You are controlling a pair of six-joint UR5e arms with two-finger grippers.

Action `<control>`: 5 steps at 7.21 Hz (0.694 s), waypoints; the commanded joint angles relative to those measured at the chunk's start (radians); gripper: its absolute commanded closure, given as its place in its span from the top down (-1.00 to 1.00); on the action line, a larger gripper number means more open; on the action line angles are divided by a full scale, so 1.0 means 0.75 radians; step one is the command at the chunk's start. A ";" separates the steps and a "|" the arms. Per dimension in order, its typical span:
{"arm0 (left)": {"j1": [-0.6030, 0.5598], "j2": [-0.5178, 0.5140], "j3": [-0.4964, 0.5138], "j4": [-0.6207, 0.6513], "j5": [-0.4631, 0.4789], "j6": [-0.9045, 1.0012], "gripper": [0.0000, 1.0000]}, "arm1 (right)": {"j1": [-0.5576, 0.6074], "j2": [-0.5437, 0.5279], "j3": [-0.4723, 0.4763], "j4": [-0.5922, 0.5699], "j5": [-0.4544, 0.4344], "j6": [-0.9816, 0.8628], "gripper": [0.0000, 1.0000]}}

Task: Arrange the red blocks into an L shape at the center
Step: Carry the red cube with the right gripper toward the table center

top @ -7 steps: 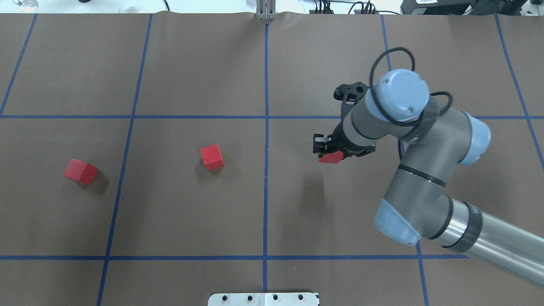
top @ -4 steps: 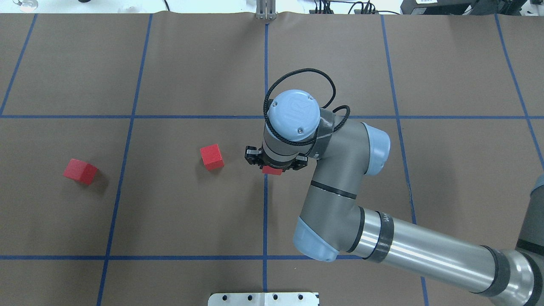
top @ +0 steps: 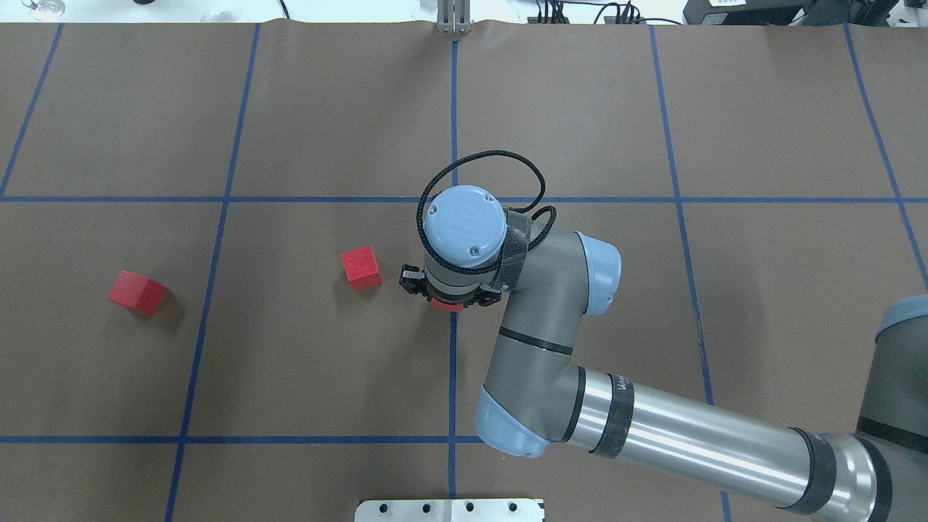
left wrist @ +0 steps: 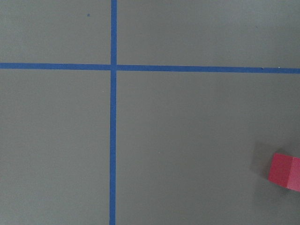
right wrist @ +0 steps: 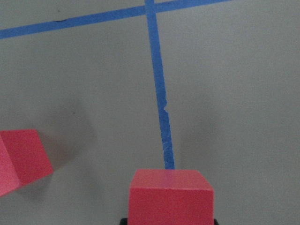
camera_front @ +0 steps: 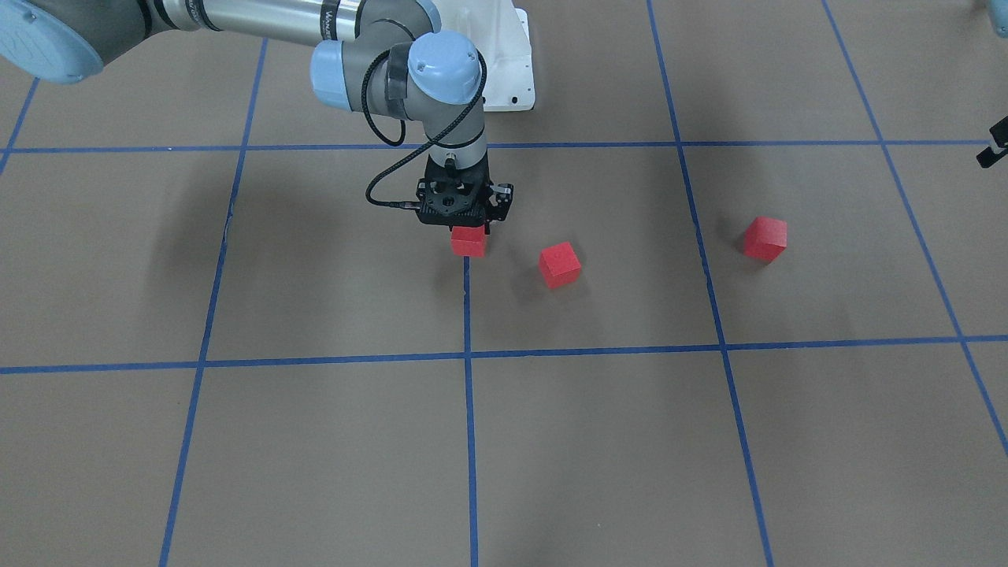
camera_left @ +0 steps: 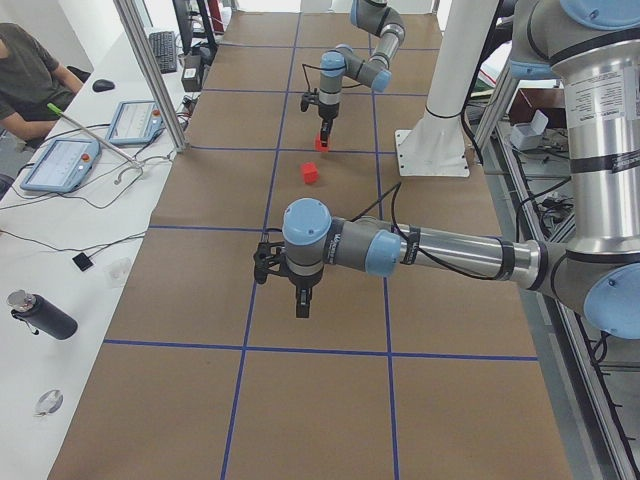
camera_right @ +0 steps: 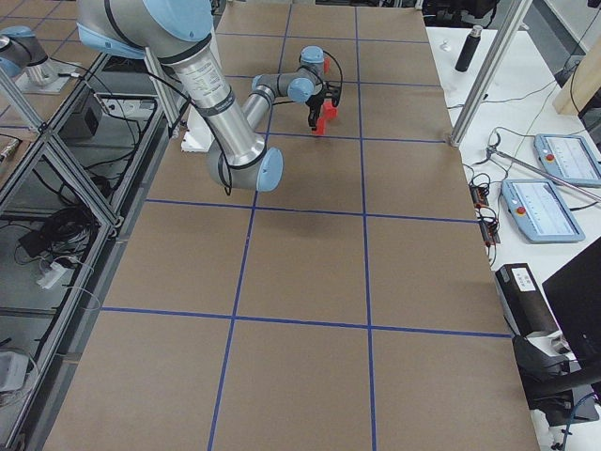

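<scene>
Placing step: the right end effector (camera_front: 469, 230), clamped on a red block (camera_front: 468, 242), hovers over the central blue line (camera_front: 468, 315); next it should lower and release.

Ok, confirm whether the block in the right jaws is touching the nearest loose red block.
No, the overhead view shows bare brown surface between the held red block and the nearest loose red block.
</scene>
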State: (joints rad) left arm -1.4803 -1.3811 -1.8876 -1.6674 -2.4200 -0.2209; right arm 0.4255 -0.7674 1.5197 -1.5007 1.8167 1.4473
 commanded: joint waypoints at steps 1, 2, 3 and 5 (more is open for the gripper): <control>0.000 -0.001 0.001 0.002 0.001 0.000 1.00 | -0.011 -0.003 -0.012 0.017 -0.001 0.001 -1.00; 0.000 0.001 0.001 0.000 0.001 0.000 1.00 | -0.009 -0.008 -0.012 0.015 -0.001 -0.001 -1.00; 0.000 0.001 0.001 0.002 0.001 0.000 1.00 | -0.011 -0.012 -0.012 0.015 -0.003 -0.003 -1.00; 0.000 -0.001 -0.001 0.000 0.001 0.000 1.00 | -0.009 -0.018 -0.012 0.015 -0.003 -0.026 -1.00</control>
State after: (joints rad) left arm -1.4803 -1.3809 -1.8877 -1.6670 -2.4197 -0.2209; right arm 0.4183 -0.7775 1.5110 -1.4895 1.8149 1.4339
